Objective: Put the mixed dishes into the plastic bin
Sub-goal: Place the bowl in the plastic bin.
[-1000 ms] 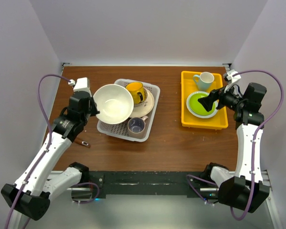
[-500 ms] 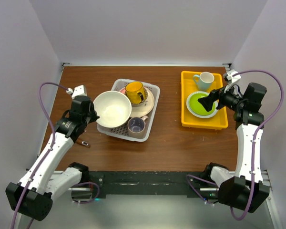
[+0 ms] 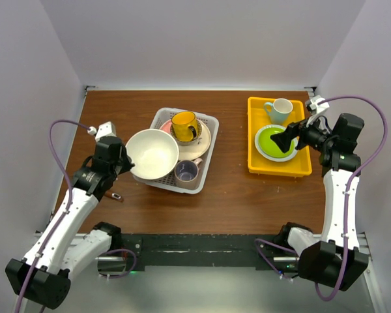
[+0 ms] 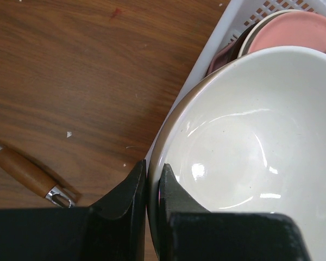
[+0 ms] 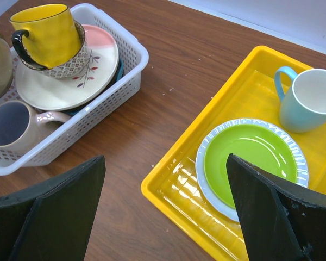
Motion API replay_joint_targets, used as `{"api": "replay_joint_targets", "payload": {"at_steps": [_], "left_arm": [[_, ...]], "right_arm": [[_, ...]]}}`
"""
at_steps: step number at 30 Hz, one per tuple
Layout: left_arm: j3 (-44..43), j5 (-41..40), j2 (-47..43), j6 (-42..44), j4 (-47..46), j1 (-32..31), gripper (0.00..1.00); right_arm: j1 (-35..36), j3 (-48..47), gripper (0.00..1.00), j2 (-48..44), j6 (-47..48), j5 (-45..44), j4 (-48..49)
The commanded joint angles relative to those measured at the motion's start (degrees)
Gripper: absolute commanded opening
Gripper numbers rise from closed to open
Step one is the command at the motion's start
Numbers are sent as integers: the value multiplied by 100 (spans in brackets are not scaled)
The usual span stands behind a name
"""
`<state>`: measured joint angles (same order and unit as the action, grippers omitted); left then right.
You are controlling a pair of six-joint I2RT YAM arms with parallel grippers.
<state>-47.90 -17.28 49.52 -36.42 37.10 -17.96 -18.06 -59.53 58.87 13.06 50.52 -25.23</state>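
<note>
On the bench (image 3: 234, 189), the plastic bin (image 3: 210, 125) holds plates (image 3: 199, 145) and a yellow mug (image 3: 184, 125). Over the yellow tray (image 3: 254, 166) beside it, the right hand (image 3: 289, 139) hovers spread, holding nothing. The large cream bowl (image 3: 152, 154) sits over the bin's left edge, its rim pinched in the left hand (image 4: 152, 179), so placing is in hand. The next move, I judge, calls for lowering it inside, clear of the mug, then releasing.
</note>
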Motion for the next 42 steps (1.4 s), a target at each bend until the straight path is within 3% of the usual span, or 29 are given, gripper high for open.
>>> {"api": "replay_joint_targets", "payload": {"at_steps": [1, 15, 19, 33, 35, 39, 42], "left_arm": [[-202, -13, -399, -462, -1038, 38, 0], [-9, -83, -153, -497, -1258, 47, 0], [79, -92, -206, -541, -1232, 47, 18], [237, -30, -320, -673, -1144, 47, 34], [255, -48, -346, -682, -1100, 47, 43], [246, -100, -443, -726, -1047, 55, 51], [202, -170, -504, -735, -951, 47, 66]], "right_arm": [[-30, -6, 97, 2, 21, 116, 142], [-30, -6, 97, 10, 12, 125, 142], [-30, -6, 97, 2, 12, 124, 142], [-30, 3, 97, -16, 4, 133, 150], [-30, 3, 97, -16, 4, 133, 142], [-31, 11, 97, -34, 4, 133, 142], [-39, 3, 97, -25, -5, 142, 142]]}}
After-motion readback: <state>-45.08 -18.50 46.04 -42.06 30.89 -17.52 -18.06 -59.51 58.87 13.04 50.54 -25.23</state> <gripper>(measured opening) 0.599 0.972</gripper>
